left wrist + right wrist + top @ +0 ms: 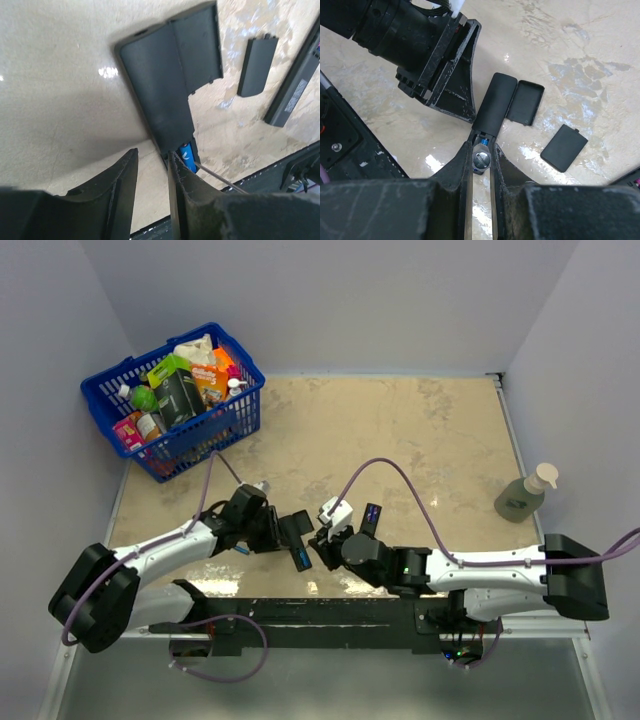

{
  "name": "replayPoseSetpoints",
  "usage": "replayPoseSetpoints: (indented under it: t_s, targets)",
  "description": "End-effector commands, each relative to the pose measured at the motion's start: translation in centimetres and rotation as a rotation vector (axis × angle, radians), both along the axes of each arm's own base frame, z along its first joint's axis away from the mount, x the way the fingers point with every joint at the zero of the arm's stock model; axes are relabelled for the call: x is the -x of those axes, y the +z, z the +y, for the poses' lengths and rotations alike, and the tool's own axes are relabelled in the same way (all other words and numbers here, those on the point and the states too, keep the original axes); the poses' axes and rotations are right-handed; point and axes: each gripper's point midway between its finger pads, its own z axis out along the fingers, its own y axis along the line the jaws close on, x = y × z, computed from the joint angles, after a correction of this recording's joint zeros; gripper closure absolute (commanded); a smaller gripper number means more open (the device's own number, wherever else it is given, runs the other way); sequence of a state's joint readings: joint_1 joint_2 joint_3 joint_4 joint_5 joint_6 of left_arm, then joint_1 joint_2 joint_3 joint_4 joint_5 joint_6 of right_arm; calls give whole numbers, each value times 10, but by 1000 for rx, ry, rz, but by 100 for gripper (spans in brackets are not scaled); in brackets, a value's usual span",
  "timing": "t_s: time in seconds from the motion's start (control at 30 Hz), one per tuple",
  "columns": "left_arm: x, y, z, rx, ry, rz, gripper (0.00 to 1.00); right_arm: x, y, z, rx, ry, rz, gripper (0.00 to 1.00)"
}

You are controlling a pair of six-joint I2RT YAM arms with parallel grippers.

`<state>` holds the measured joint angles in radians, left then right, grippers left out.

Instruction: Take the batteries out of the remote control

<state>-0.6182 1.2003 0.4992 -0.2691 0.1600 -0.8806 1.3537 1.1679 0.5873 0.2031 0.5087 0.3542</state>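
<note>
Battery (187,155), blue, seated in remote (492,105). Right gripper (481,150) holds thin metal tool; left gripper (152,156) part-open, empty. Risk: prying could twist remote; battery may pop out, roll away.

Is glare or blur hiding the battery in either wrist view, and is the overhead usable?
Left wrist: the left fingers are blurred up close and the remote throws a soft shadow leftward, but the battery shows clear blue. Right wrist: glare patches on the table beside soft-focus right fingers; the held tool's metal end is sharp. Top external: even light, the battery a mere speck.
</note>
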Motion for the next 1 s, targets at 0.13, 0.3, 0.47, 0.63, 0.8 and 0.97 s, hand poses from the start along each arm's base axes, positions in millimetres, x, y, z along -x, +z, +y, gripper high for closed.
replayPoseSetpoints:
  t_s: [0.13,0.3,0.47,0.63,0.8,0.97]
  targets:
    - [8,-3,-10,75,-19,22,66,-4,16,11,-23,7,-21,100]
    - [8,-5,-13,84,-33,27,66,-8,16,6,-2,-3,-31,100]
    - [10,-8,-16,96,-38,39,66,-7,11,8,3,7,-21,100]
    - [10,-11,-15,94,-35,44,67,-5,-2,10,21,19,-5,100]
    - [13,-15,-16,102,-40,59,71,-3,-13,12,33,28,12,100]
    - [16,-19,-16,108,-38,70,74,-3,-28,12,49,35,39,100]
